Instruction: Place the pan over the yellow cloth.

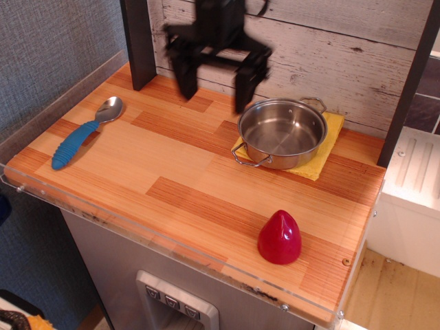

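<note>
Two bystanders: spoon point(85, 133), red egg point(279, 237).

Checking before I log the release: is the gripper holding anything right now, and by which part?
Nothing is held. The gripper is open and empty, up by the back wall; the pan sits free on the yellow cloth.

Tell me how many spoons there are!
1. The spoon, with a blue handle, lies near the left edge of the table, far from the pan.
</note>
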Tool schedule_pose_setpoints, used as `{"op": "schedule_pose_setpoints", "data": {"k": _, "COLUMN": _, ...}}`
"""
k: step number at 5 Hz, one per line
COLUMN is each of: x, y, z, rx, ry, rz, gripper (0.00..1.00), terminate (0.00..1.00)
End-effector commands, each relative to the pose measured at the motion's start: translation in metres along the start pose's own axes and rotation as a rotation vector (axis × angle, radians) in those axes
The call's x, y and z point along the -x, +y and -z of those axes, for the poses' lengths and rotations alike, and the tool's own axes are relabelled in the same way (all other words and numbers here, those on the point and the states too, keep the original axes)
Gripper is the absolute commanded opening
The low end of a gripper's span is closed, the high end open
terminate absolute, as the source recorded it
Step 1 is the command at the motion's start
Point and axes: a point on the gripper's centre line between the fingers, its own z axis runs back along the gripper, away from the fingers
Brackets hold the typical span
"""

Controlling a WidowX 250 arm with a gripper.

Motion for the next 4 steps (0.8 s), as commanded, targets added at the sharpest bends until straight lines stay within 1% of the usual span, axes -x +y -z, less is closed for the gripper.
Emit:
{"op": "schedule_pose_setpoints", "data": {"k": 1, "x": 0.0197, "y": 0.0274, "z": 0.0034, "rx": -0.036, "ry": -0.024, "rz": 0.054, "gripper": 1.0, "terminate": 0.0}}
{"op": "schedule_pose_setpoints", "data": {"k": 2, "x": 0.0205, "y": 0.0273, "z": 0.0055, "rx": -0.02, "ry": -0.024, "rz": 0.075, "gripper": 1.0, "terminate": 0.0}}
{"op": "schedule_pose_setpoints", "data": {"k": 3, "x": 0.0205, "y": 0.0273, "z": 0.0055, "rx": -0.02, "ry": -0.024, "rz": 0.075, "gripper": 1.0, "terminate": 0.0}}
{"op": "schedule_pose_setpoints", "data": {"k": 4, "x": 0.0205, "y": 0.0273, "z": 0.0055, "rx": -0.02, "ry": -0.024, "rz": 0.075, "gripper": 1.0, "terminate": 1.0}}
